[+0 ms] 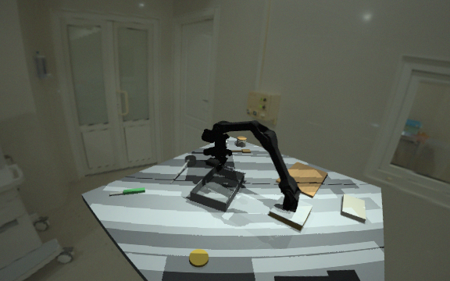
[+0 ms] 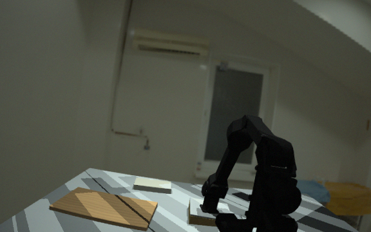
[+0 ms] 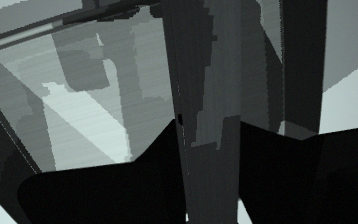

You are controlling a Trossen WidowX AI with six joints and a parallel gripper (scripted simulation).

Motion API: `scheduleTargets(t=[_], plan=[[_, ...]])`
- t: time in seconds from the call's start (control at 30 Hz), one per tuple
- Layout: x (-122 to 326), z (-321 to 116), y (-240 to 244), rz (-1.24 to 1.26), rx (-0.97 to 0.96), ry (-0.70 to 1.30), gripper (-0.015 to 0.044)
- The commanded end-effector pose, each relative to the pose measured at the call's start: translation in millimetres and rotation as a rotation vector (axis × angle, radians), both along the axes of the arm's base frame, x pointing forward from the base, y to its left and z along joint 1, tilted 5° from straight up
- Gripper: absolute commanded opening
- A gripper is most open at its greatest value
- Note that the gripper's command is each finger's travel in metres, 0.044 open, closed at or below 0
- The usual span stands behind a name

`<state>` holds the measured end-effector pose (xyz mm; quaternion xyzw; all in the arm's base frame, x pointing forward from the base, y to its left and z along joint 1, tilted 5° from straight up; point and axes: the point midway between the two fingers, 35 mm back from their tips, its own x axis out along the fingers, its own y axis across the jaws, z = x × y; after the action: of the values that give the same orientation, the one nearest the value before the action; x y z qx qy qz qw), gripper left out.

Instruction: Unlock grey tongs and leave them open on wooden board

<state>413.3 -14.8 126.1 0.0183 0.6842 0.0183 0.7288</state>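
My gripper (image 1: 219, 167) (image 3: 196, 124) points down over the far end of the roasting tin (image 1: 209, 200) (image 3: 305, 65). It is shut on the grey tongs (image 3: 225, 60), which run as a long bar between the black fingers in the wrist view. Tin floor and walls show on both sides of the tongs. The tongs' tips and hinge do not show clearly, so I cannot tell whether they are locked or how far they are above the tin. The wooden board (image 1: 303, 177) (image 2: 103, 207) lies flat behind the arm's base. My fingers are out of frame in the exterior view.
The arm's base stands on a white-topped block (image 1: 280, 215) (image 2: 201, 220). A cream block (image 1: 353, 208) (image 2: 152, 185) lies beyond it. A grey round-headed utensil (image 1: 190, 159), a green-handled tool (image 1: 134, 190), a jar (image 1: 241, 141), a brush (image 1: 245, 151) and a yellow disc (image 1: 198, 257) lie around the tin.
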Motion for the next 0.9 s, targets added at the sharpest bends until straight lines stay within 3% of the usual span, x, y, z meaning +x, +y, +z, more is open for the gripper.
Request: scheduleTargets(t=[0.0, 0.87], plan=[[1.1, 5.8, -25.4, -0.064, -0.003, -0.012, -0.015], [-55.4, 26.2, -196.8, -0.536, 0.016, 0.005, -0.015]])
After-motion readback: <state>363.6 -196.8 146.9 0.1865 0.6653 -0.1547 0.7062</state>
